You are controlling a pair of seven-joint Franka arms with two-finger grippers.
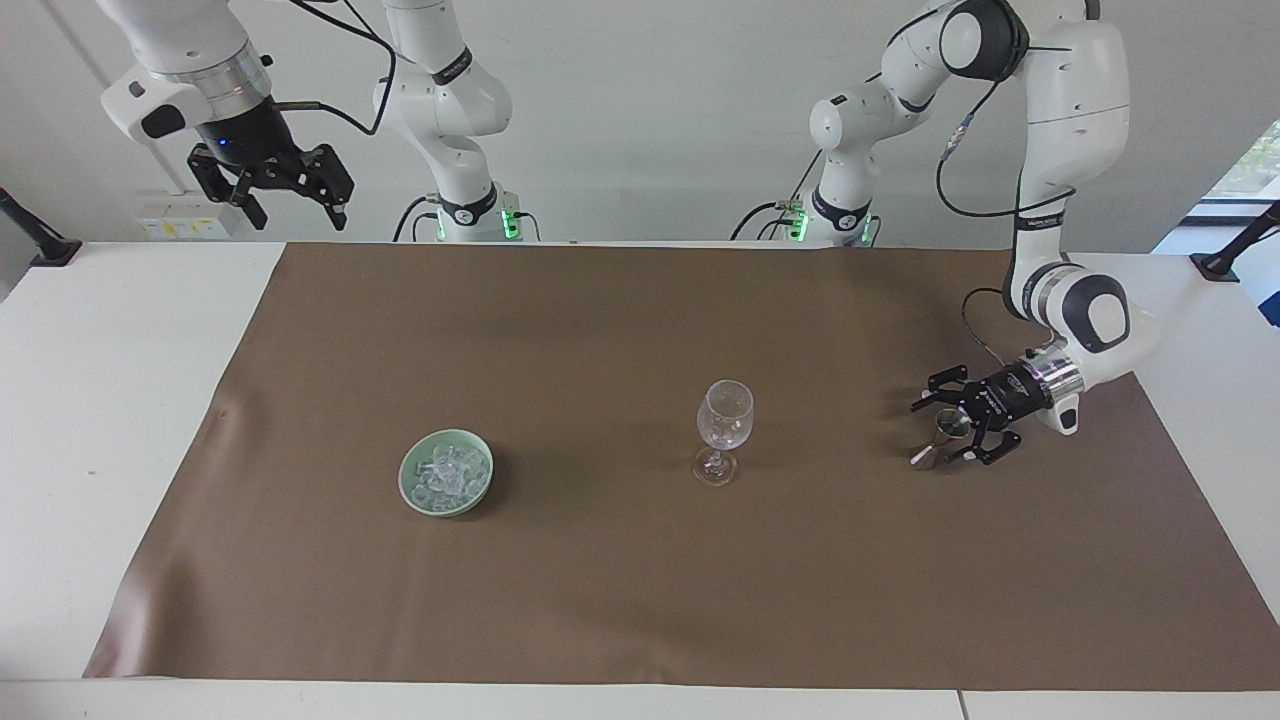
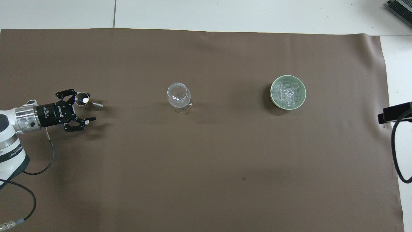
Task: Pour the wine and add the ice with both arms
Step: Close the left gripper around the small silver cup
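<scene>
Centrally on the brown cloth [image 1: 600,600] covering the table [image 1: 100,400] stands an empty stemmed glass [image 1: 724,428]. Lower left of it in the facing view sits a green bowl [image 1: 408,497] holding the ice [image 1: 447,474], a heap of clear chunks. At the right of that frame the left end effector [image 1: 945,432] lies low, fingers spread around a small metal measuring cup [image 1: 938,436], not gripping. Upper left, the right end effector [image 1: 290,210] waits raised, released.
</scene>
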